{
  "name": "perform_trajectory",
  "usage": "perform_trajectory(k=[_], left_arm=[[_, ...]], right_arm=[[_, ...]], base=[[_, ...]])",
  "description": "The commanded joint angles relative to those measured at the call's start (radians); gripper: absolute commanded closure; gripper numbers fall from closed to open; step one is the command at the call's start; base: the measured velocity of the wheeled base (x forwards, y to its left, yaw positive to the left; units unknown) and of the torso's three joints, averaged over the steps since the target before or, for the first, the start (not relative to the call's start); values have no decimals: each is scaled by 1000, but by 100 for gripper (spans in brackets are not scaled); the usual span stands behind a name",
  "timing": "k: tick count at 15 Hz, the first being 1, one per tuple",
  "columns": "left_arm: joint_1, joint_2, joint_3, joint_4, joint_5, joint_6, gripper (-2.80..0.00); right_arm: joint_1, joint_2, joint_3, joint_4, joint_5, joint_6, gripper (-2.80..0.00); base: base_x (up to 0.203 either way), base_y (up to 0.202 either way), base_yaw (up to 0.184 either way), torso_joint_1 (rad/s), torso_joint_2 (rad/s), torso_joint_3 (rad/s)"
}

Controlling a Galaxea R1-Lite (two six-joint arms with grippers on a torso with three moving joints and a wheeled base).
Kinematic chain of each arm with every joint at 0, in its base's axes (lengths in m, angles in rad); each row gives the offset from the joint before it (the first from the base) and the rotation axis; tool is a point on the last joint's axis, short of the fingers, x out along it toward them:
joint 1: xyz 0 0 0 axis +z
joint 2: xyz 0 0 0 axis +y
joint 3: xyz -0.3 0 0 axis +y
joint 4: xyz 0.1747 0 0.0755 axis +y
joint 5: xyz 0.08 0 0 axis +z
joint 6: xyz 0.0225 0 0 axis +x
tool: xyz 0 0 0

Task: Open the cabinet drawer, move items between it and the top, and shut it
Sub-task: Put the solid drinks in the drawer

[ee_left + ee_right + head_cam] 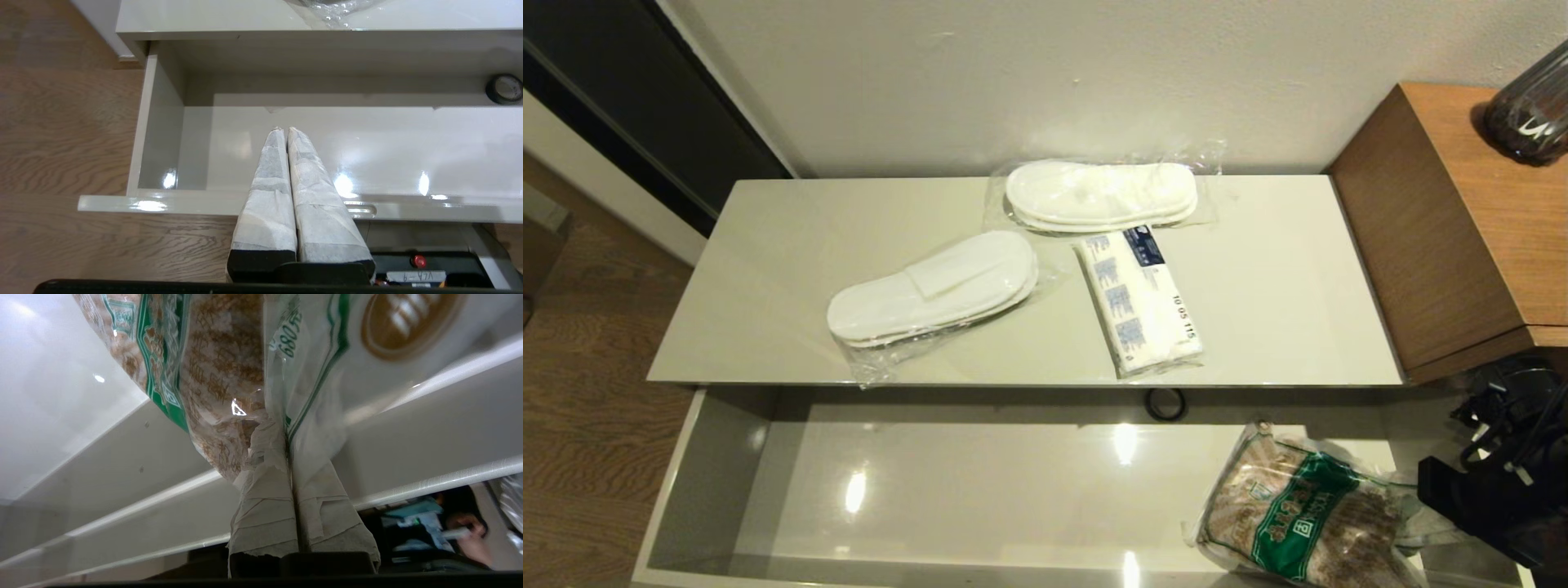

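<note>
At the right end of the open, wide, glossy pale grey-beige cabinet drawer (pixel 735 490), the right gripper (pixel 286 437) pinches an edge of the green-banded clear bag of beige sachets (pixel 1298 514), its paper-wrapped fingers closed on the plastic. The bag appears to sit in the drawer at its front right. On the long glossy beige-grey top (pixel 1274 294) lie two clear-bagged pairs of flat white slippers (pixel 931 286) (pixel 1101 194) and the white tissue pack with blue print (pixel 1139 302). The left gripper (pixel 286 130) hovers closed and empty over the drawer's left part. The step in hand looks like moving the bag between drawer and top; which way cannot be told.
</note>
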Motion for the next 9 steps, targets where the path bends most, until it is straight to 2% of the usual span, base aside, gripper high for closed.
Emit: perform_trajectory(k=[1, 5, 6, 7, 9], left_arm=[[0, 0, 0, 0, 0, 0, 0], [-2, 0, 0, 0, 0, 0, 0], [0, 0, 0, 0, 0, 0, 0], [-1, 0, 0, 0, 0, 0, 0], [0, 0, 0, 0, 0, 0, 0]], right_arm=[[-7, 22, 3, -23, -25, 4, 0], [-8, -96, 6, -53, -46, -13, 0], [-8, -139, 4, -53, -47, -24, -62], [-8, -189, -1, -49, -44, -31, -280], [-7, -288, -12, -19, -39, -39, -280]], base=[[0, 0, 0, 0, 0, 0], [0, 0, 0, 0, 0, 0], [0, 0, 0, 0, 0, 0], [0, 0, 0, 0, 0, 0], [0, 0, 0, 0, 0, 0]])
